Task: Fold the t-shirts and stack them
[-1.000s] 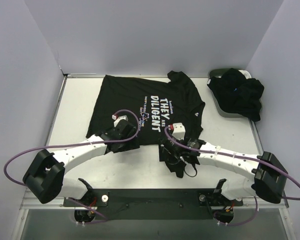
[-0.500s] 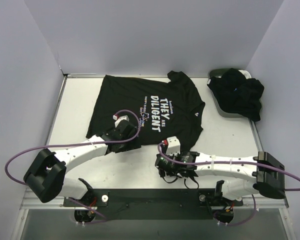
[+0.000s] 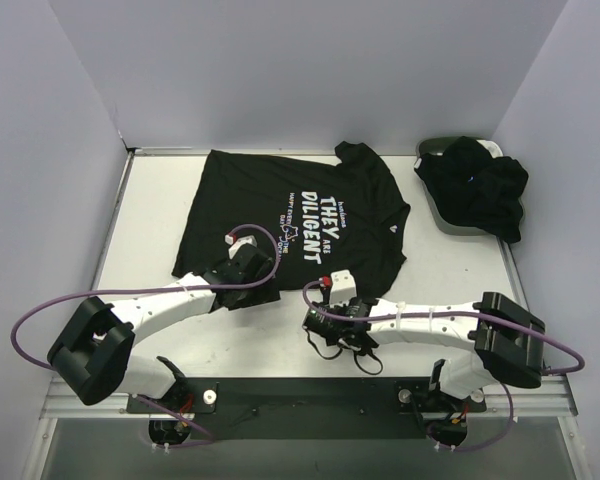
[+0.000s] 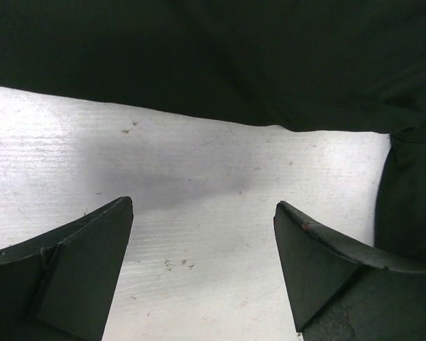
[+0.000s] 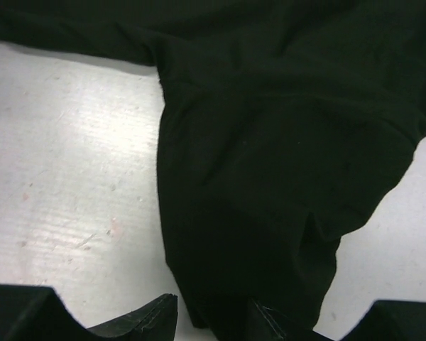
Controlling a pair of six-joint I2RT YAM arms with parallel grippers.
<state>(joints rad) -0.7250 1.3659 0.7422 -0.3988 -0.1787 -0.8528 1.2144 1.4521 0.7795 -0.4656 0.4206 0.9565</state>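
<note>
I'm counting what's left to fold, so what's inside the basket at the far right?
A crumpled heap of black clothing fills the basket and spills over its right rim. How many garments it holds, and anything underneath, is covered.

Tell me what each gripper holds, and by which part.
The left gripper is open over bare table, holding nothing. The right gripper straddles the sleeve end of the printed t-shirt; whether it grips cannot be told.

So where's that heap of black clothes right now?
In the overhead view the heap sits at the table's far right corner, draped over the basket, to the right of the spread-out printed shirt.
</note>
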